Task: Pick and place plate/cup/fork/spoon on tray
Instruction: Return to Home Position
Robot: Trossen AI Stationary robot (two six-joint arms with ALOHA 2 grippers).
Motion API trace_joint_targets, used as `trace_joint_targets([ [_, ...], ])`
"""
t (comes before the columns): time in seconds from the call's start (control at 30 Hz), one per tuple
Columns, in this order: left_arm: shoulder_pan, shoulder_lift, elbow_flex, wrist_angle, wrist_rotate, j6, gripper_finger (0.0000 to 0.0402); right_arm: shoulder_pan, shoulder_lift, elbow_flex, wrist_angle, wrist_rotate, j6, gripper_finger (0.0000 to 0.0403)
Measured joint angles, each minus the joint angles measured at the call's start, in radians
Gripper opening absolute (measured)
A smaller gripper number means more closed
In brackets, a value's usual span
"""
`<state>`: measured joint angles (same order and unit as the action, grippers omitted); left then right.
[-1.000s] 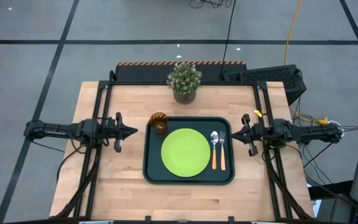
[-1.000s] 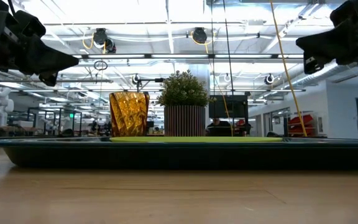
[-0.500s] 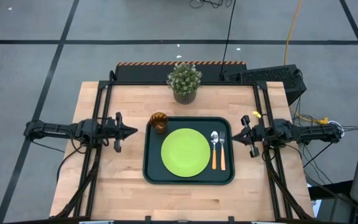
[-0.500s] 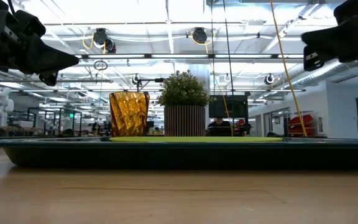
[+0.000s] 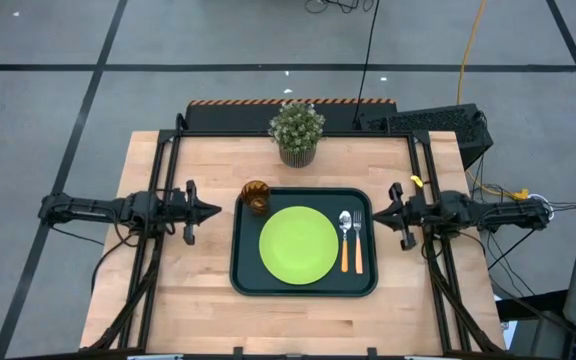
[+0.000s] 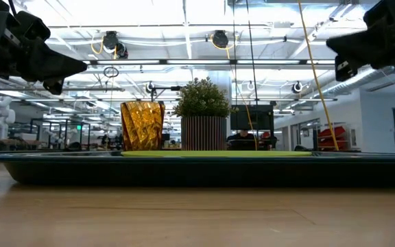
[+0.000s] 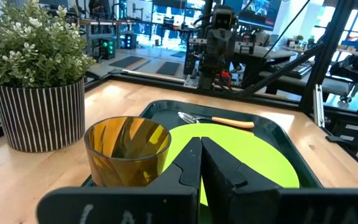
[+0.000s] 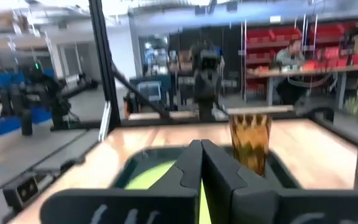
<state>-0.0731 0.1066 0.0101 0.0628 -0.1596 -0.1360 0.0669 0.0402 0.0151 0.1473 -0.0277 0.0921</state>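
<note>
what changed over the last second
The right gripper backed slightly away from the tray, then eased back to where it started, shut and empty. The left gripper, plate, cup, fork and spoon stayed put.

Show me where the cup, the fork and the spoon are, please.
cup (image 5: 256,197): high view, on the middle of its amber opening.
fork (image 5: 357,250): high view, on its orange handle.
spoon (image 5: 345,250): high view, on its orange handle, left of the fork.

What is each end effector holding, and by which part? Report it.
Nothing held: left end effector and right end effector are shut, empty, beside the tray.
</note>
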Motion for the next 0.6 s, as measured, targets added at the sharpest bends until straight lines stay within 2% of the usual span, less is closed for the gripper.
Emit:
trace_joint_targets([
  [0.17, 0.0, 0.0, 0.0, 0.0, 0.0, 0.0, 0.001, 0.0, 0.001, 0.0, -0.116, 0.001, -0.005, 0.0],
  [0.6, 0.0, 0.0, 0.0, 0.0, 0.0, 0.0, 0.001, 0.0, 0.005, 0.0, -0.114, 0.001, 0.0, 0.0],
])
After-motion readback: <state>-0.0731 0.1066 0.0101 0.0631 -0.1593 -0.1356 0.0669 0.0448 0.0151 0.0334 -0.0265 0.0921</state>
